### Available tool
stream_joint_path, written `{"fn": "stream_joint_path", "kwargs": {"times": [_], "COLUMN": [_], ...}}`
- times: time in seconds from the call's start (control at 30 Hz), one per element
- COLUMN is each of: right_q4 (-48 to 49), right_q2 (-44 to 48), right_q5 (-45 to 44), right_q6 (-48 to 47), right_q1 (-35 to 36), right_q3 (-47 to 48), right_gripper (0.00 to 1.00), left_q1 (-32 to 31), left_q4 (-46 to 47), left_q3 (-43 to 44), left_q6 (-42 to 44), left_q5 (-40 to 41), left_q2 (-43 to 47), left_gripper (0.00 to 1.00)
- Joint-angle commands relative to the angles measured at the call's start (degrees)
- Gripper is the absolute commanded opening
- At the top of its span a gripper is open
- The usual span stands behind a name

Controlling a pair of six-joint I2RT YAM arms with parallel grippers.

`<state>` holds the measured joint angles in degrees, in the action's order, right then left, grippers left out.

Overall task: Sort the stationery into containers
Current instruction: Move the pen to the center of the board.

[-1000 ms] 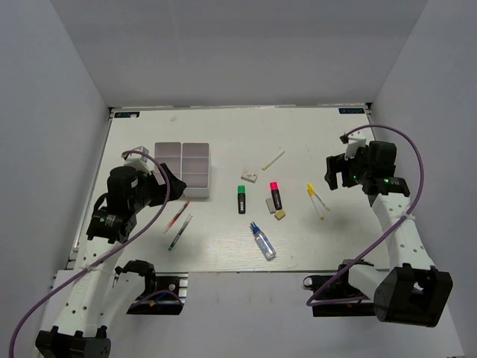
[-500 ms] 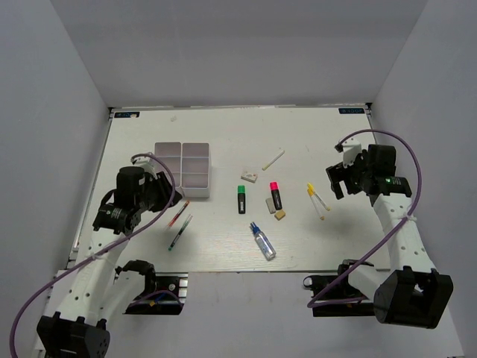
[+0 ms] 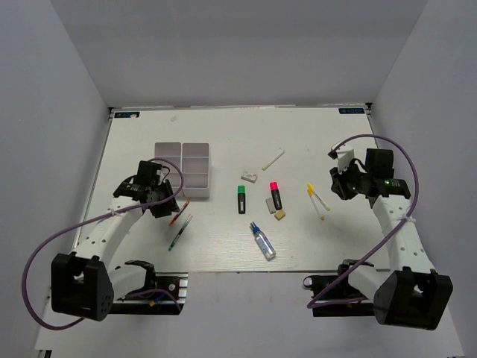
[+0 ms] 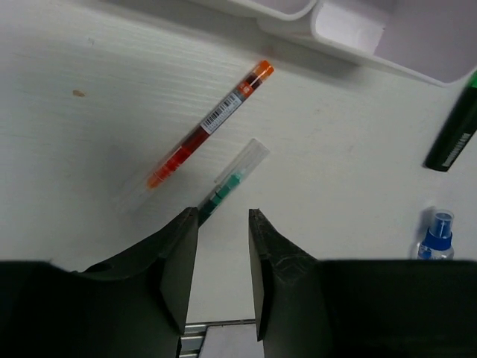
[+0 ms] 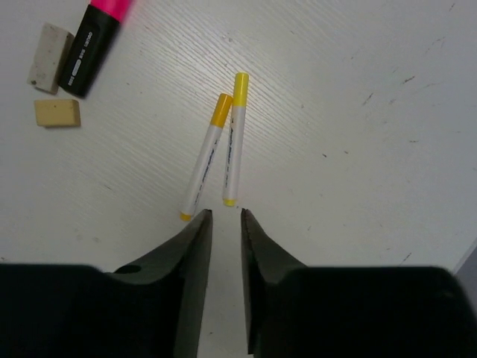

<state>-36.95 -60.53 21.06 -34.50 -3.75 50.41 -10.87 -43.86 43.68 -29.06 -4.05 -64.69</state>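
White table (image 3: pixel 313 246) seen from above, with the white organizer box (image 3: pixel 183 169) at its far left and all the stationery lying outside it. The left gripper (image 4: pixel 222 220) hangs near the box's near edge, jaws a little apart and holding nothing, by the far end of a green thin pen (image 4: pixel 227 183) that lies just beside an orange thin pen (image 4: pixel 209 123). The right gripper (image 5: pixel 225 218), jaws only narrowly parted and empty, sits just right of two yellow-tipped pens (image 5: pixel 223 145) whose far ends touch. In the middle lie the glue bottle (image 3: pixel 262 242), the green highlighter (image 3: pixel 241 198) and red highlighter (image 3: pixel 275 195), then the erasers (image 3: pixel 280 215). Likely risk: each pair of pens lies so close that closing jaws may pinch both or roll one away, and a narrow opening could land on a pen instead of straddling it
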Motion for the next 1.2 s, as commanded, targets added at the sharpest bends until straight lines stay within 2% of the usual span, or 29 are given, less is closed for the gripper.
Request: {"fn": "stream_joint_path", "kwargs": {"times": [0.0, 0.17, 0.27, 0.33, 0.43, 0.6, 0.8, 0.97, 1.17], "right_q4": [2.9, 3.6, 4.0, 4.2, 4.3, 5.0, 5.0, 5.0, 5.0], "right_q2": [-1.3, -3.4, -4.1, -4.8, -5.5, -6.0, -6.6, -6.5, -6.5], "right_q5": [2.6, 3.2, 3.3, 3.5, 3.5, 3.7, 3.6, 2.6, 2.7], "right_q6": [0.0, 0.1, 0.1, 0.0, -0.2, 0.0, -0.5, -1.3, -1.3], "right_q1": [-0.1, -0.3, -0.2, -0.2, -0.3, -0.3, -0.4, -0.4, -0.5], "right_q3": [0.6, 0.8, 0.9, 1.0, 1.4, 1.1, 1.2, 1.7, 1.5], "right_gripper": [0.31, 0.36, 0.38, 0.39, 0.4, 0.42, 0.43, 0.43, 0.44], "left_q1": [-0.8, -2.8, -4.2, -4.9, -6.0, -7.7, -8.2, -8.2, -9.9], "left_q4": [3.8, 9.6, 13.5, 17.0, 21.2, 25.7, 28.2, 24.0, 21.9], "left_q3": [0.9, -1.0, -2.5, -4.8, -8.1, -12.7, -11.3, -8.8, -7.2], "left_q6": [-1.0, 2.9, 5.5, 6.2, 6.2, 6.2, 7.5, 8.1, 3.1], "left_q5": [3.4, 2.4, 3.2, 3.7, 6.0, 11.2, 14.1, 9.9, 12.2], "left_q2": [-0.5, -2.5, -2.6, -1.3, 2.2, 6.1, 4.3, -1.8, -2.5], "left_gripper": [0.45, 0.52, 0.52, 0.48, 0.48, 0.53, 0.55, 0.58, 0.58]}}
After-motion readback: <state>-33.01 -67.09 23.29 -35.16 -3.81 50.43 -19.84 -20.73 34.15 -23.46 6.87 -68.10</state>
